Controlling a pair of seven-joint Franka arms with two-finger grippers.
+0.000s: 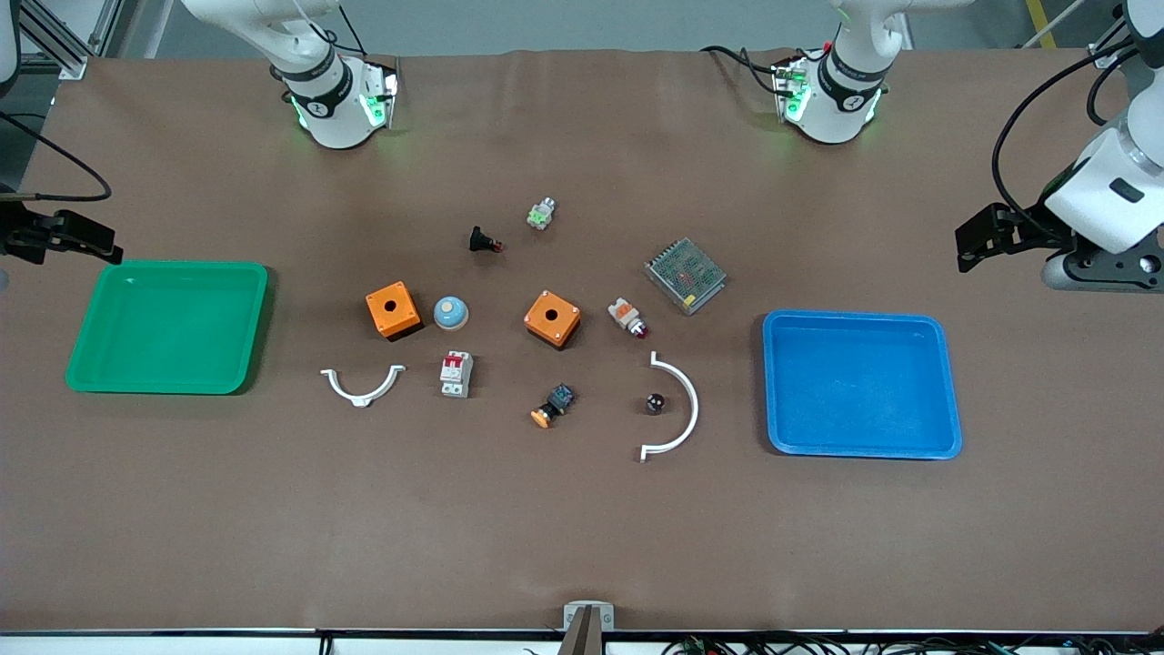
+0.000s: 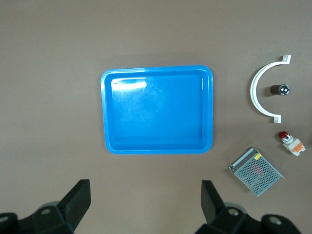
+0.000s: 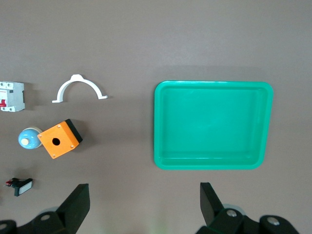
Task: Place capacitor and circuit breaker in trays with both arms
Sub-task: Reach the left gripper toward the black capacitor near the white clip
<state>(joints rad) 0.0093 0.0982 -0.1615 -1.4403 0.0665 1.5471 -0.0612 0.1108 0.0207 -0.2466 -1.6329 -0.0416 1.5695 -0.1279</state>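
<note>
Take the blue tray (image 1: 861,383) as your landmark on the brown desk (image 1: 582,528). The capacitor (image 1: 654,402) lies near the tray, toward the right arm's end from it, cupped inside the curve of a large white half-ring clamp (image 1: 680,407) without touching it. You see it as a tiny dark cylinder lying on its side, with a shiny silvery end that catches the light. The circuit breaker (image 1: 456,374) sits well apart from the tray, farther toward the right arm's end than the capacitor. It is a small white-grey block lying flat, with red toggles on its face. It rests between a smaller white clamp (image 1: 363,384) and a black-and-blue switch with an orange cap (image 1: 554,406).

Your left claw (image 1: 984,238) hangs over the desk at the left arm's end, below the tray in its wrist view, fingers spread wide and empty. Your right claw (image 1: 56,236) hangs over the desk's other end by a green tray (image 1: 168,326), fingers likewise spread apart with nothing between them.
</note>
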